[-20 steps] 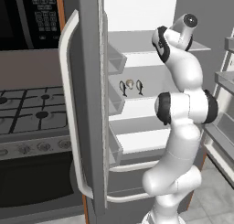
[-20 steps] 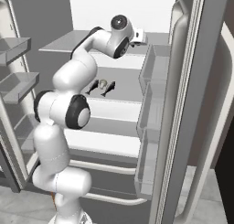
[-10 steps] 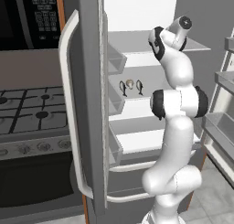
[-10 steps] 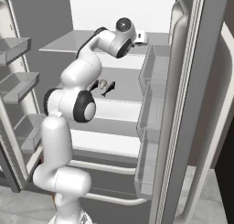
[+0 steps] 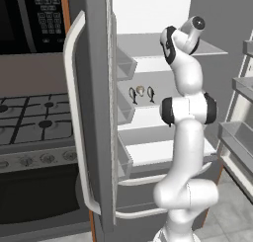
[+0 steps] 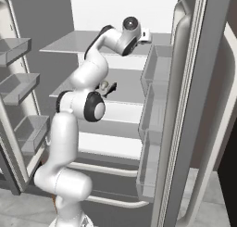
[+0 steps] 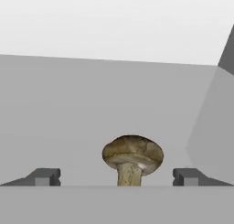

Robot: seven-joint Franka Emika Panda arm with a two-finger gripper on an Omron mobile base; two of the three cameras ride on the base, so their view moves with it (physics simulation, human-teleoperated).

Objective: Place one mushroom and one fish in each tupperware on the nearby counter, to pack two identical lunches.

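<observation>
Fridge doors stood wide open; arm reached in at the level of the upper shelf (image 5: 148,43).

Claw (image 7: 117,177) spread wide, nothing between the fingertips (image 7: 45,176) yet. A mushroom (image 7: 132,158) stood upright on its stem just ahead of the claw, centred in the gap between the two tips, cap up. Judged the spread was deliberate: the jaws were set well wider than the cap so they could pass either side of it before pinching. No contact with the mushroom visible; both tips apart from it.

Behind the mushroom: plain grey shelf, then the white back wall of the fridge, with a side wall angling in at the right of the hand view.

One shelf lower (image 5: 148,95), in the left base view: two small dark fish (image 5: 132,95) lying either side of a second pale mushroom (image 5: 140,91), close together in a row. From the right base view the same group (image 6: 107,87) sat partly hidden behind the arm. Food was grouped on the shelves, so picking comes first and carrying second.

Stovetop (image 5: 29,120) showed left of the fridge door. Tubs and the marble surface could not be placed from these pictures.

Judgement: task at its start, first mushroom about to be taken. Risk: upright mushroom may tip if one tip touches first.
</observation>
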